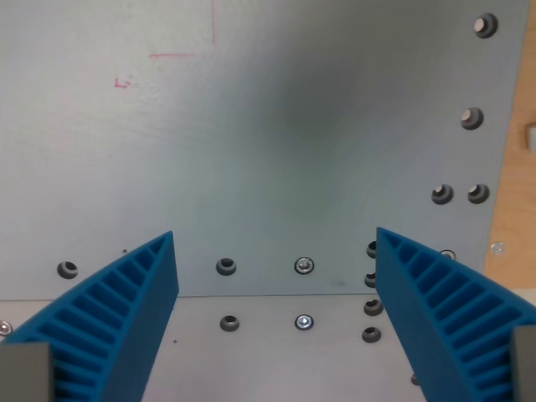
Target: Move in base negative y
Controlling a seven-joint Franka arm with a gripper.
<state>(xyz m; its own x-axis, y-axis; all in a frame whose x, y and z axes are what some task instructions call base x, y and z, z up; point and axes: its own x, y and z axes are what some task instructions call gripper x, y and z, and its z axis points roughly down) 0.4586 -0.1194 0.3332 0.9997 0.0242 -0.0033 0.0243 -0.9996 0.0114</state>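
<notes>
My gripper (275, 239) points down over a grey metal plate (276, 134). Its two blue ribbed fingers (126, 301) stand wide apart at the wrist view's lower left and lower right, with nothing between them. The gripper is open and empty, well above the plate.
The plate has several screw holes and bolts, in a row near the bottom (304, 266) and along the wrist view's right (471, 119). A seam to a second plate runs across at the bottom (276, 295). Red pen marks (172, 55) lie at upper left. A wooden surface (515, 201) borders the right edge.
</notes>
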